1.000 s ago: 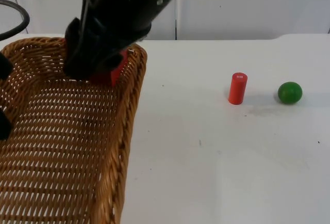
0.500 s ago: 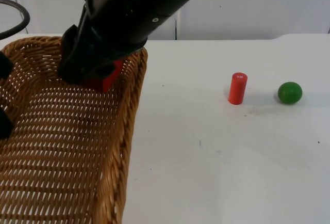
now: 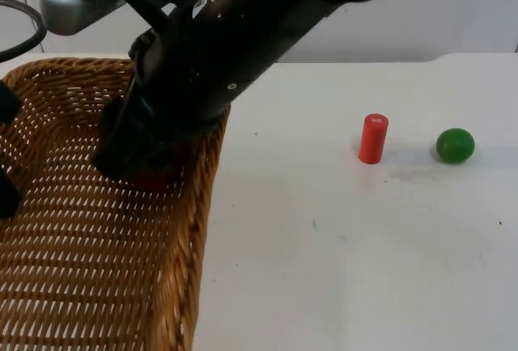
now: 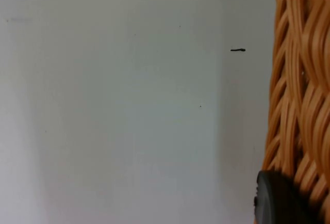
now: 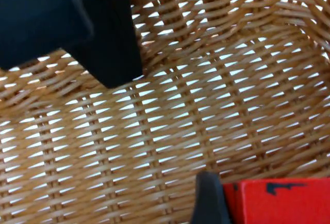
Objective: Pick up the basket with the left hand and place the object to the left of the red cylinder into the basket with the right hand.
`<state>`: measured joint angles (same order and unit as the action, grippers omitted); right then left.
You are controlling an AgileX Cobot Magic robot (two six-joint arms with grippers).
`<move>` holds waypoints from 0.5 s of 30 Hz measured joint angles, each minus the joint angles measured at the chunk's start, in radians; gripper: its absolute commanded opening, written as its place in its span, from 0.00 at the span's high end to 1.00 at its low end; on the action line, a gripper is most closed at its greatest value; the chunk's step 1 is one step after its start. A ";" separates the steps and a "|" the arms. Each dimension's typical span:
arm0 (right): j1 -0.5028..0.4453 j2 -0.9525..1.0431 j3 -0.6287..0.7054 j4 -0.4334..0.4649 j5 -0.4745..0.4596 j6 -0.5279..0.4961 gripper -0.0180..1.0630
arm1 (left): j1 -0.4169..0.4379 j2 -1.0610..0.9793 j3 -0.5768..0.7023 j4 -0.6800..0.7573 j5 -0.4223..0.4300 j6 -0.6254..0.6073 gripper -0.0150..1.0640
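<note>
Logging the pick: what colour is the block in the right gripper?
Red block; clearest in the right wrist view, over the basket.

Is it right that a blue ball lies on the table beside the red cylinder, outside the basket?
Not quite: the ball is green, not blue, as the top view shows. It does lie on the table beside the red cylinder, outside the basket.

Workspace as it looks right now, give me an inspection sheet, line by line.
Surface: white table top, a few dark specks.
Job's things: wicker basket at the left; red block in the right gripper, over the basket's weave; red cylinder upright.
Clutter: green ball right of the cylinder.
Grippers: left gripper at the basket's rim; right gripper lowered inside the basket.
Cables: left out.
Surroundings: grey partition wall.
</note>
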<state>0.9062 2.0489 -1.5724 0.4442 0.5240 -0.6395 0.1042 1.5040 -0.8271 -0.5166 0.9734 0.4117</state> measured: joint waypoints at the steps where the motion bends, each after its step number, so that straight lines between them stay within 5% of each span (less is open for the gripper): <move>1: 0.000 0.000 0.000 0.002 0.000 0.000 0.80 | 0.000 0.000 0.000 0.000 0.000 0.000 0.99; 3: 0.000 0.000 0.000 0.004 -0.002 0.000 0.60 | 0.000 0.000 0.000 0.000 0.000 0.000 0.99; 5: 0.000 0.000 0.000 0.004 -0.002 0.000 0.30 | 0.000 0.000 0.000 0.000 0.000 0.000 0.99; 6: 0.000 0.000 0.000 0.006 -0.002 0.000 0.30 | 0.000 0.000 0.000 0.000 0.000 0.000 0.99; 8: 0.000 0.000 0.000 0.008 -0.004 0.000 0.03 | 0.000 0.000 0.000 0.002 -0.002 0.000 0.99; 15: 0.000 -0.096 0.000 -0.008 0.014 0.000 0.01 | 0.000 0.000 0.000 0.002 -0.002 0.000 0.99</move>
<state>0.9062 1.9529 -1.5724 0.4362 0.5378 -0.6395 0.1042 1.5040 -0.8271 -0.5146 0.9717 0.4117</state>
